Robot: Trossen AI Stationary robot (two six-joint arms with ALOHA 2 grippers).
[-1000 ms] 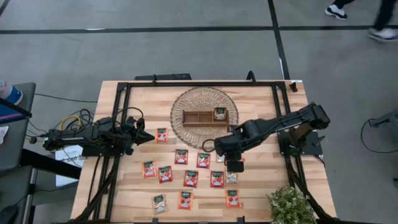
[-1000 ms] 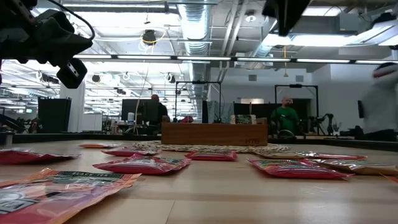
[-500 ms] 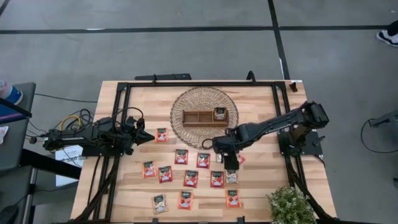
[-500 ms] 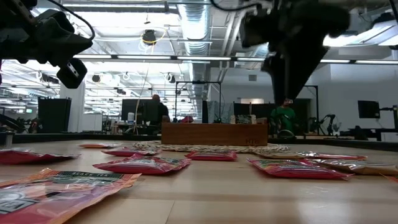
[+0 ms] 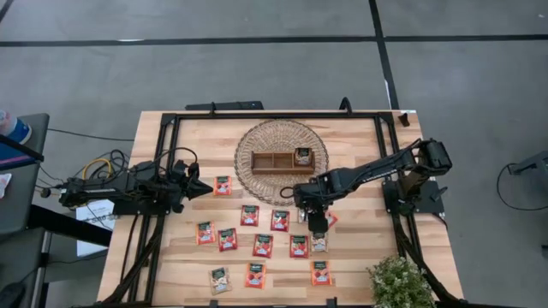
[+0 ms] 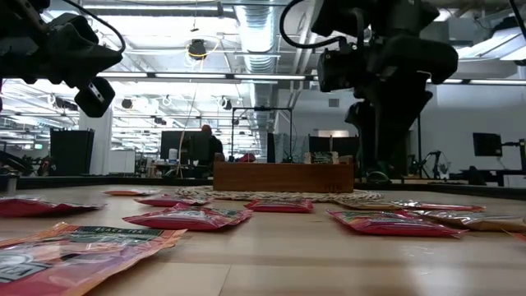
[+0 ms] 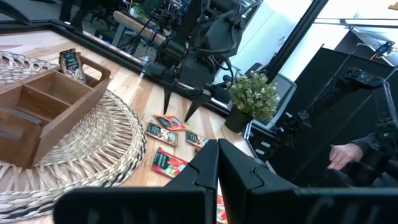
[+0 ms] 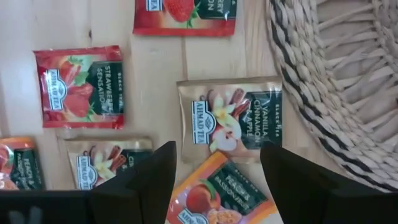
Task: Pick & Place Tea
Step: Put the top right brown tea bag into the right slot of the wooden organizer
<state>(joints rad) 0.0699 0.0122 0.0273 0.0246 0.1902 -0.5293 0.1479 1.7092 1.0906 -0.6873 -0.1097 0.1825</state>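
Several tea sachets point(image 5: 249, 215), mostly red-orange, lie flat on the wooden table in front of a round woven mat point(image 5: 257, 137). The mat carries a brown three-compartment tray point(image 5: 276, 162). One sachet point(image 5: 302, 156) stands in the tray's right compartment. My right gripper point(image 8: 217, 186) is open and points steeply down. It hovers over an orange peach sachet point(image 8: 214, 194) and just short of a beige vanilla-cinnamon sachet point(image 8: 230, 118), beside the mat's near right rim. In the left wrist view its fingertips point(image 7: 166, 104) stand apart above the sachets. My left gripper point(image 5: 208, 190) waits shut and level at the table's left.
A potted plant point(image 5: 400, 282) stands at the near right corner. Black frame rails point(image 5: 163, 154) run along the table's left, right and far sides. Further sachets point(image 5: 221, 279) lie toward the near edge. People stand in the room behind the table point(image 6: 376, 152).
My right gripper has come down toward the sachets by the mat's near right rim, shifting slightly toward the table's left. In the low view it has dropped from the picture's top to just right of the tray. The sachets and my left arm have stayed in place.
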